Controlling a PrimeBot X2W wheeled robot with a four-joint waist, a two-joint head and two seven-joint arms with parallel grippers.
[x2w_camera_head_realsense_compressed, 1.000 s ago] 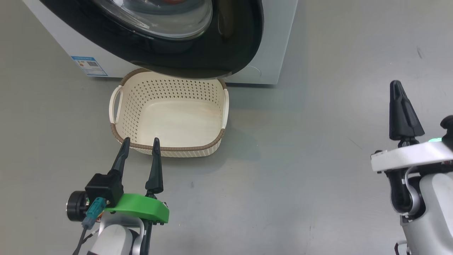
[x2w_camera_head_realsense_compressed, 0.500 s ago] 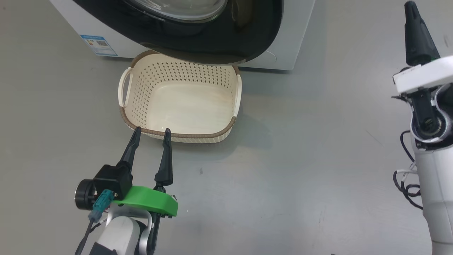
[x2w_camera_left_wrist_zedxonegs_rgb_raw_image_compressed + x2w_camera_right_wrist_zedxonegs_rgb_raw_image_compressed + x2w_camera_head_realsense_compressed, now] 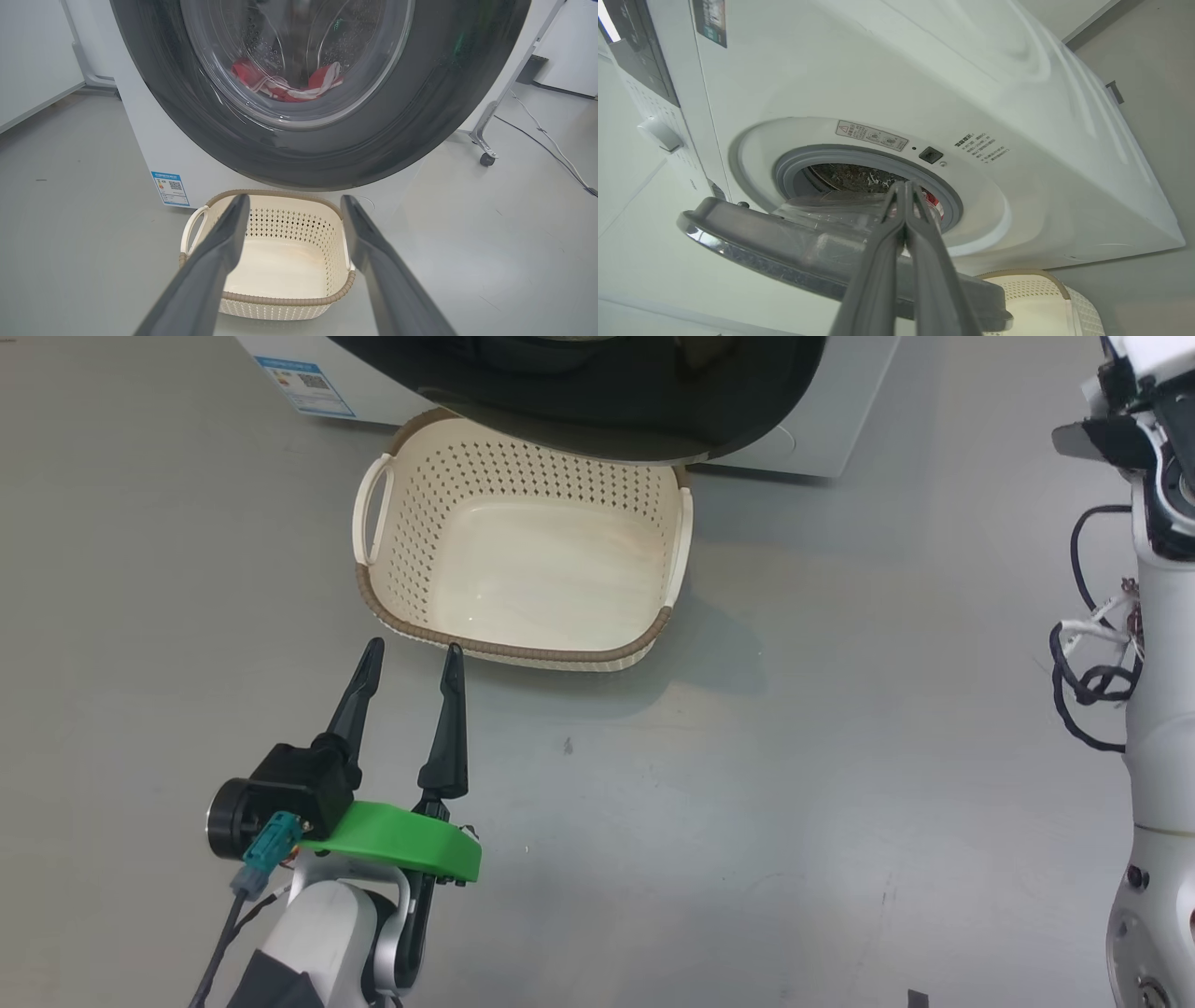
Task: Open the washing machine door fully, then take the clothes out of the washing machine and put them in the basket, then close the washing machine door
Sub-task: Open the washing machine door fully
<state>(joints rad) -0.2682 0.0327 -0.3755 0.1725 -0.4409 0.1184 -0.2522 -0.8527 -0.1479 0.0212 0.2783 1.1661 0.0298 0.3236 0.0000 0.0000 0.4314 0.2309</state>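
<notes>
Three cameras on the washing machine (image 3: 826, 429): one high, two low.
From where I stand, the head camera looks steeply down at the floor (image 3: 840, 756), taking in the basket (image 3: 560, 655) and just the lower rim of the washing machine door (image 3: 607, 420). The left wrist camera sits low behind the left end effector (image 3: 295, 198), facing that door squarely across the basket. The right wrist camera, rolled over, looks along the right end effector (image 3: 903, 184) into the port (image 3: 808, 158) from close by the door's inner side. All three share door and basket.
</notes>
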